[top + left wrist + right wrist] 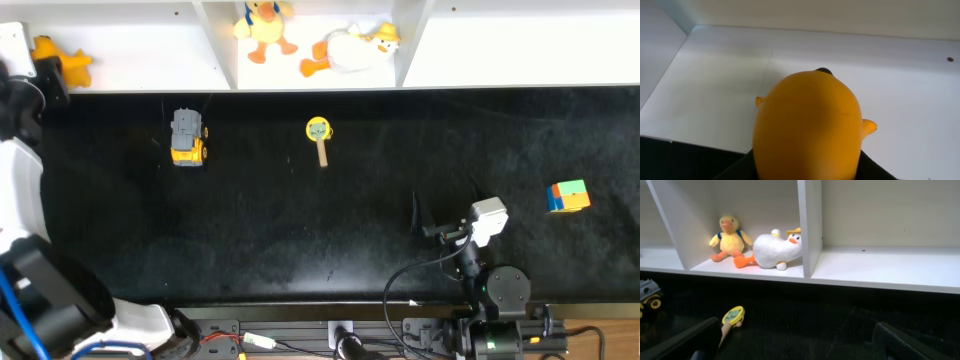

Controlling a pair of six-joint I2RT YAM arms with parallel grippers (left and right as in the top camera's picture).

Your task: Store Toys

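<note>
Left wrist view — orange toy (pixel 807 125) gripped by left pincer (pixel 807 172); right wrist view — right pincer (pixel 797 347) spread wide.

This is a robotics lab bench staged for a toy-sorting trial. A black tabletop (pixel 300 230) fills the middle of the top view. A white shelf (pixel 220 50) split into bays runs along the upper edge, and its middle bay holds a yellow plush duck (pixel 264 25) and a white plush duck (pixel 352 48). Loose cables (pixel 420 280) and a mounting rail (pixel 300 325) line the bottom edge beside the right arm's base (pixel 505 292).
</note>
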